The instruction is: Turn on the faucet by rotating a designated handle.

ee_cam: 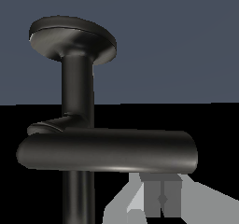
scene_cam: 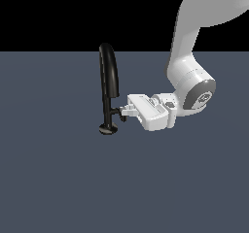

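The glossy black faucet (scene_cam: pixel 109 76) stands on its small disc base (scene_cam: pixel 108 128) in the middle of the exterior view, its arched spout rising above. The handle (scene_cam: pixel 116 111) is a short black bar on a stub low on the stem. My gripper (scene_cam: pixel 123 112) lies level, reaching in from the exterior view's right, its fingertips at the handle's outer end. In the wrist view the handle (ee_cam: pixel 107 150) fills the picture as a thick bar across the stem (ee_cam: pixel 77 87), with the disc base (ee_cam: pixel 72 34) beyond. The gripper (ee_cam: pixel 162 195) shows just behind the bar, fingers pressed together, holding nothing.
The faucet stands on a plain flat grey-blue floor (scene_cam: pixel 58 178). My white arm (scene_cam: pixel 192 81) comes down from the upper part of the exterior view's right. Nothing else is in view.
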You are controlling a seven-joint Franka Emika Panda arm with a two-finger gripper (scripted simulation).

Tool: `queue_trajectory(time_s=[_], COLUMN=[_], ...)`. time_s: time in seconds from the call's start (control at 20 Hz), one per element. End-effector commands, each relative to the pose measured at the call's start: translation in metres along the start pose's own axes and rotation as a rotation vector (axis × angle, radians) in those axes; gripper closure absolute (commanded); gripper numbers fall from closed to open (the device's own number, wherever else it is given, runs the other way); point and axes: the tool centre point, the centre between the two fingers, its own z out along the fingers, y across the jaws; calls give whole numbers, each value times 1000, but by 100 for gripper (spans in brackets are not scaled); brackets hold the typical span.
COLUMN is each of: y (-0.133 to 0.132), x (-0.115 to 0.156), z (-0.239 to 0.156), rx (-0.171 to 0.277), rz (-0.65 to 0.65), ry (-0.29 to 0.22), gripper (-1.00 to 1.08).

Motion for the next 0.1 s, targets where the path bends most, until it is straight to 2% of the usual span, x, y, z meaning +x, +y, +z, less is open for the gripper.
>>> queue_trajectory(time_s=[0.0, 0.05], y=[15, 15], x=[30, 30], z=[0, 0], rx=[6, 6], rz=[32, 32], ry=[-3, -3], gripper=[108, 108])
